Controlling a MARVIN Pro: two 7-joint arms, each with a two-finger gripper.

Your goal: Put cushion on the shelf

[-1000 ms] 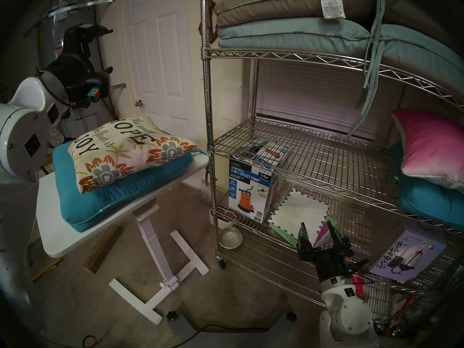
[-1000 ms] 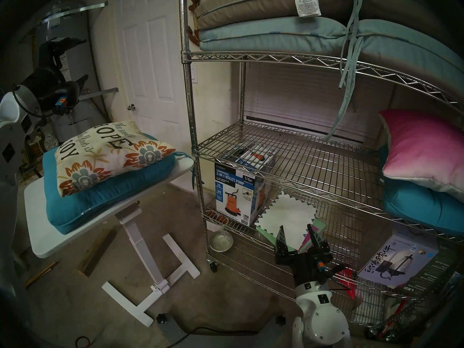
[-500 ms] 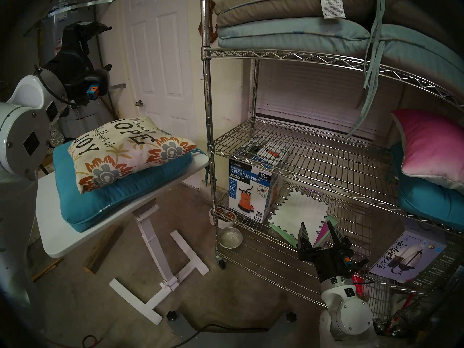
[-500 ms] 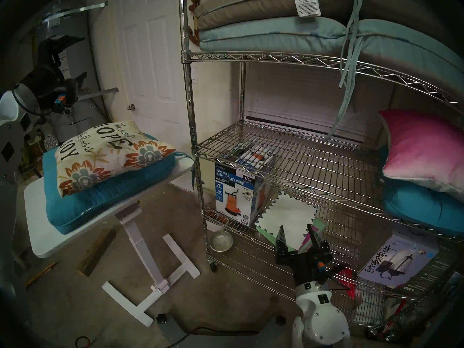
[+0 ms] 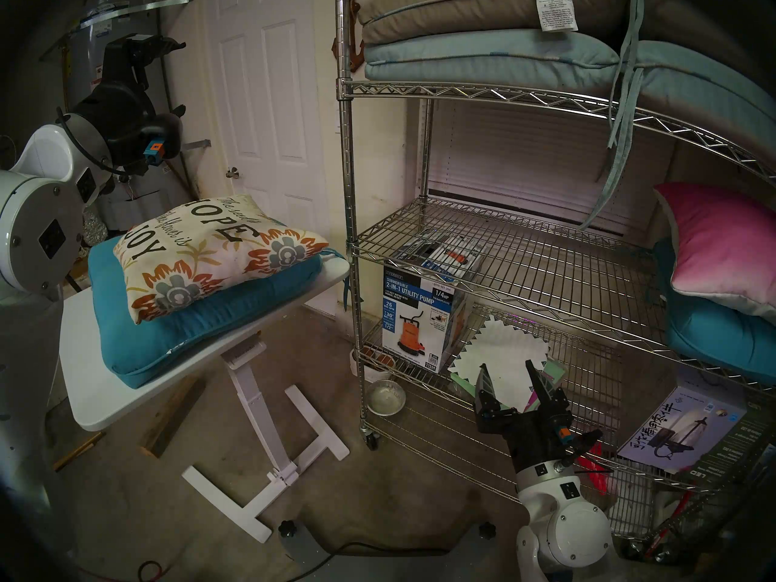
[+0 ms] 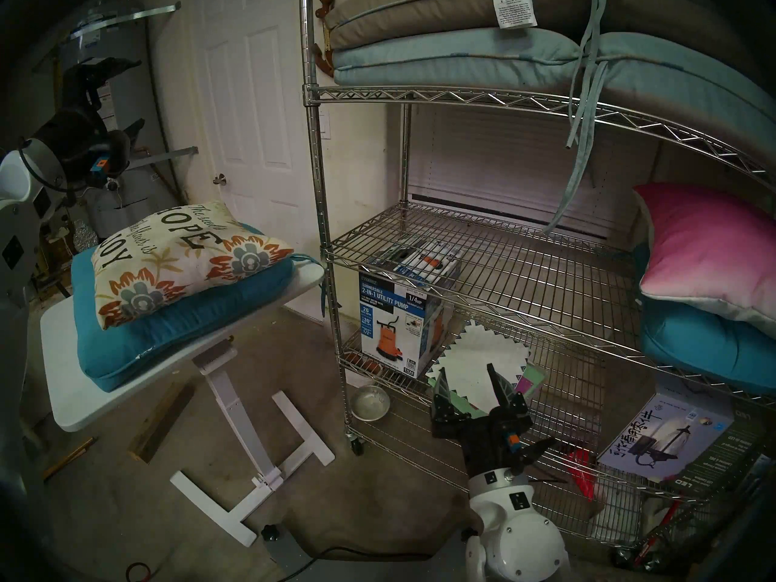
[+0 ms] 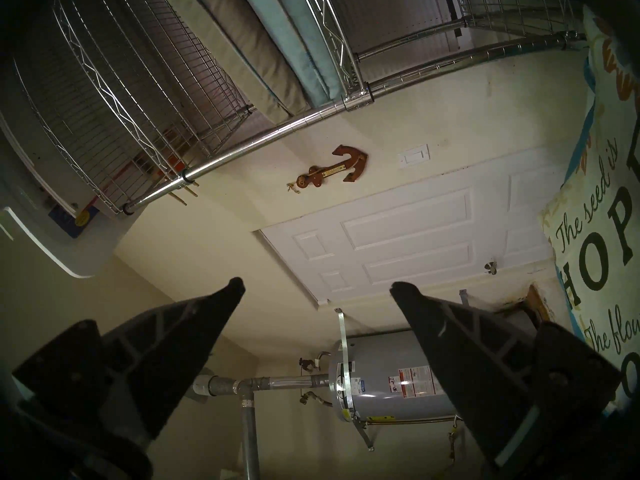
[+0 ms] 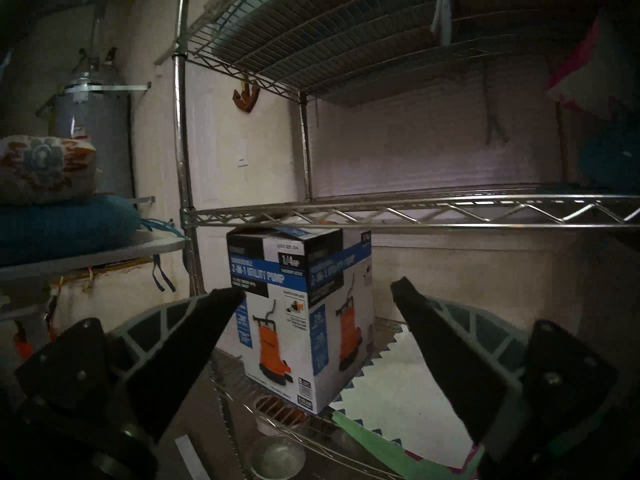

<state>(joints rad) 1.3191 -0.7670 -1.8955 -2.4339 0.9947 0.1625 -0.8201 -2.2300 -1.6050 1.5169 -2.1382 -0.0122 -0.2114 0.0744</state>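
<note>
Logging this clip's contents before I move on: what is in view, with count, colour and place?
cushion: 1, cream floral, on teal cushion
teal cushion: 1, on white table
table: 1, white, left of shelf
shelf: 1, chrome wire, right
seat pads: stacked, grey and pale blue, top tier
pink pillow: 1, middle tier, on another teal cushion
pump box: 1, white-blue, lower tier
bowl: 1, metal, bottom tier
water heater: 1, grey, back left
left gripper: open, raised above cushion
right gripper: open, low before shelf

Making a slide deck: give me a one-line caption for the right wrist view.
Open right gripper faces a utility pump box on the wire shelf.
</note>
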